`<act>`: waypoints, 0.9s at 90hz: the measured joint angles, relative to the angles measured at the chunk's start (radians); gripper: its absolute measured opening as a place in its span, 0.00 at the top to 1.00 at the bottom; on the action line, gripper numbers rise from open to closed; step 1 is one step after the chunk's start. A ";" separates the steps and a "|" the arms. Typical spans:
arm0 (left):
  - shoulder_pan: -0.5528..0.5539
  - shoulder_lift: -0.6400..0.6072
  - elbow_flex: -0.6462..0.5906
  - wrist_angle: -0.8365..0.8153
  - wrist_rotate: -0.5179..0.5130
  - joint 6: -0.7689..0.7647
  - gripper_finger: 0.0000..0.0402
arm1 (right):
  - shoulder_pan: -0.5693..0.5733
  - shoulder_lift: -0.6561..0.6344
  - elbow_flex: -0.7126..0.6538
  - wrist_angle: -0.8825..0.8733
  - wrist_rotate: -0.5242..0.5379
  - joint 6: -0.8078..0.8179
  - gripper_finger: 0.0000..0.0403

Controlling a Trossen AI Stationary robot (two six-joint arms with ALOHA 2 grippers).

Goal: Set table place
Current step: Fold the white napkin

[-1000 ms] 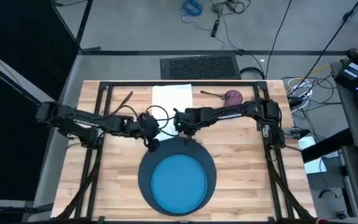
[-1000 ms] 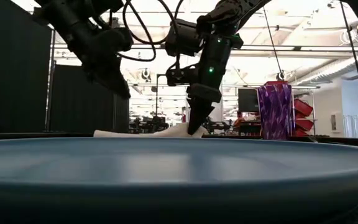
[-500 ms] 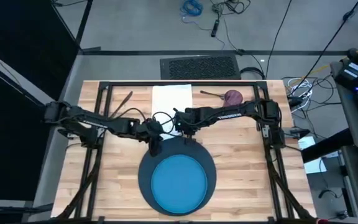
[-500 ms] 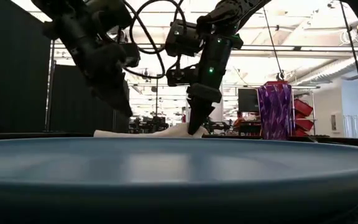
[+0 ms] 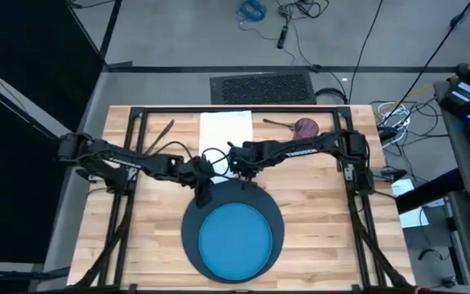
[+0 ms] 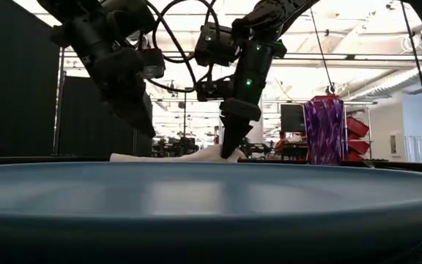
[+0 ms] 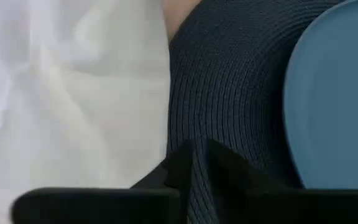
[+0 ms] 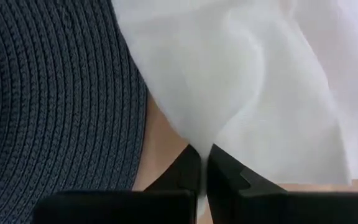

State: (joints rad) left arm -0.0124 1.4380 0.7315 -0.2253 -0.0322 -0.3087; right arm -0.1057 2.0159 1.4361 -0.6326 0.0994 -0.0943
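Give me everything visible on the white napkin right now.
The white napkin is a thin, soft-looking rectangular sheet lying at the far middle of the light wooden table. Its near edge is rumpled and lifted where the right gripper pinches a fold, fingers shut on it. That edge sits close to the dark navy woven round mat, with bare wood showing between them in the right wrist view. The left gripper is over the mat's rim beside it.

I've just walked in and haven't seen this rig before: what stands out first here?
The blue plate on its dark round mat fills the table's near middle. Just behind it both arms meet: the right gripper is shut on the white napkin's near edge, and the left gripper hovers shut over the mat's rim. A purple cup stands at the far right.
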 joint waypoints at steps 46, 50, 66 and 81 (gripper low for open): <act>-0.003 0.000 0.000 -0.077 -0.116 0.001 0.57 | 0.000 0.000 0.000 -0.003 0.000 0.003 1.00; -0.003 0.006 -0.002 -0.103 -0.125 0.001 0.57 | 0.000 0.000 0.000 -0.006 0.000 0.003 1.00; -0.003 0.046 -0.017 -0.102 -0.138 0.001 0.57 | 0.000 0.000 0.000 -0.008 0.000 0.001 1.00; -0.003 0.085 -0.017 -0.100 -0.138 0.001 0.57 | 0.000 0.000 0.000 -0.008 0.000 0.001 1.00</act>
State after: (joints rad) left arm -0.0158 1.5230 0.7143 -0.3249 -0.1703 -0.3076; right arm -0.1059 2.0159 1.4361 -0.6407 0.0998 -0.0933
